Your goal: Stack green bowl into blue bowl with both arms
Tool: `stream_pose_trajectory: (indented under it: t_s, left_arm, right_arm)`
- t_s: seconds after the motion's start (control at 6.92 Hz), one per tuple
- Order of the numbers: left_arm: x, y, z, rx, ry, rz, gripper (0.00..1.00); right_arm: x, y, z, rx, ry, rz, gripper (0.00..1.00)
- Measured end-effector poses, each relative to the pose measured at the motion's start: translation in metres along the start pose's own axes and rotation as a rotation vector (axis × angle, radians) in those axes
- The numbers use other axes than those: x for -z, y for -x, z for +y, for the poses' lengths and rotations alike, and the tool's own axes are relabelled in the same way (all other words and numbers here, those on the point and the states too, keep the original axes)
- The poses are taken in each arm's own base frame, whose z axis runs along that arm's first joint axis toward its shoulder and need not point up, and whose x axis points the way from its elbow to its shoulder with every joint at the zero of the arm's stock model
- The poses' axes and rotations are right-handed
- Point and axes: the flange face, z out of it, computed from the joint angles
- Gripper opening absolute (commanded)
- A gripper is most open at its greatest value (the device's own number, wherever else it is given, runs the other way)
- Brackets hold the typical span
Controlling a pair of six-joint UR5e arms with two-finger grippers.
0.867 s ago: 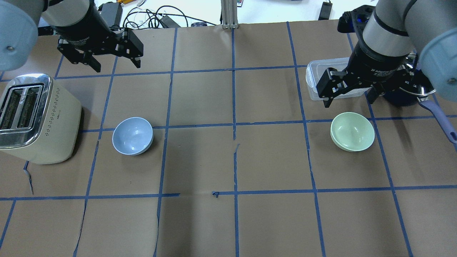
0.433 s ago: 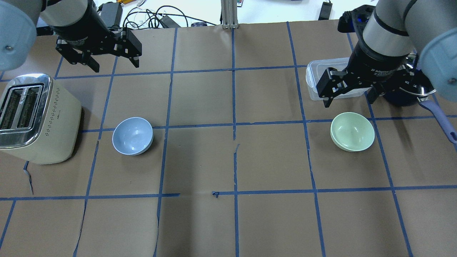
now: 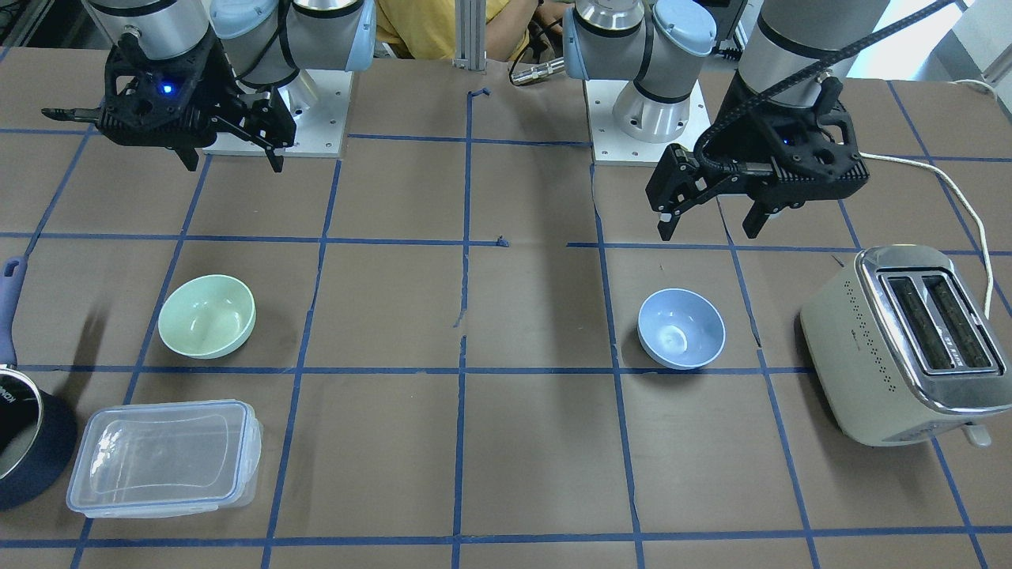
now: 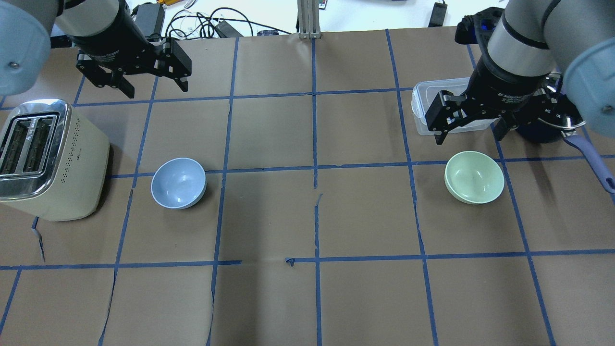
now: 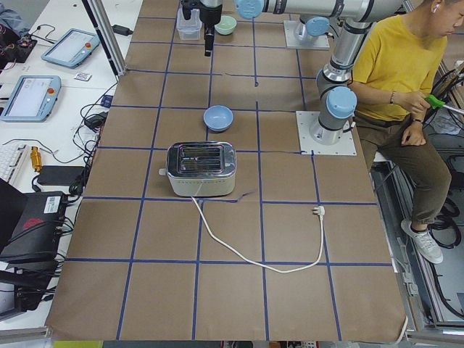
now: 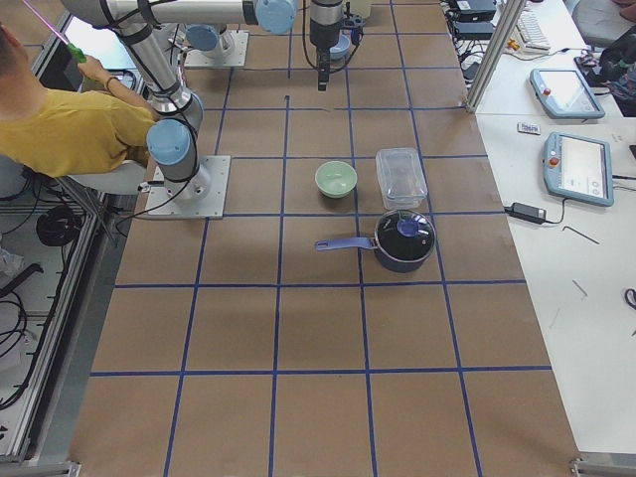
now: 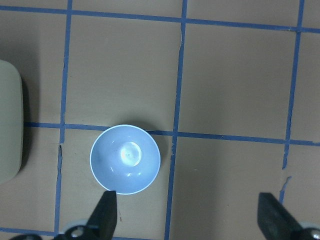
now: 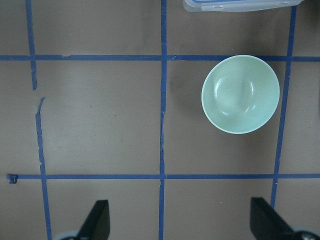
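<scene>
The green bowl (image 4: 474, 177) stands upright on the table's right half; it also shows in the front view (image 3: 206, 316) and the right wrist view (image 8: 240, 94). The blue bowl (image 4: 178, 182) stands upright on the left half, beside the toaster, and shows in the front view (image 3: 681, 328) and the left wrist view (image 7: 125, 159). My right gripper (image 4: 469, 138) is open and empty, hovering high near the green bowl. My left gripper (image 4: 157, 89) is open and empty, hovering high near the blue bowl. Both bowls are empty.
A cream toaster (image 4: 48, 158) stands left of the blue bowl, its cord trailing off (image 5: 254, 254). A clear plastic container (image 3: 162, 458) and a dark navy pot (image 3: 24, 442) with a long handle (image 4: 593, 161) sit beyond the green bowl. A person in yellow (image 5: 402, 65) sits behind the robot.
The left gripper has shifted only a hair; the right gripper and both bowls have stayed where they were.
</scene>
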Motion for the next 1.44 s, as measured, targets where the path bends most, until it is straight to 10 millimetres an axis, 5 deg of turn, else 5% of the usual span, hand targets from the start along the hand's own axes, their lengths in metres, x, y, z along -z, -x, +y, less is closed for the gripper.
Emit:
stream_pose_trajectory:
  t_s: [1.44]
  left_arm:
    - [-0.0054, -0.0007, -0.0053, -0.007, -0.009, 0.003, 1.00]
  right_arm:
    - [0.0002, -0.0005, 0.0001, -0.001, -0.001, 0.006, 1.00]
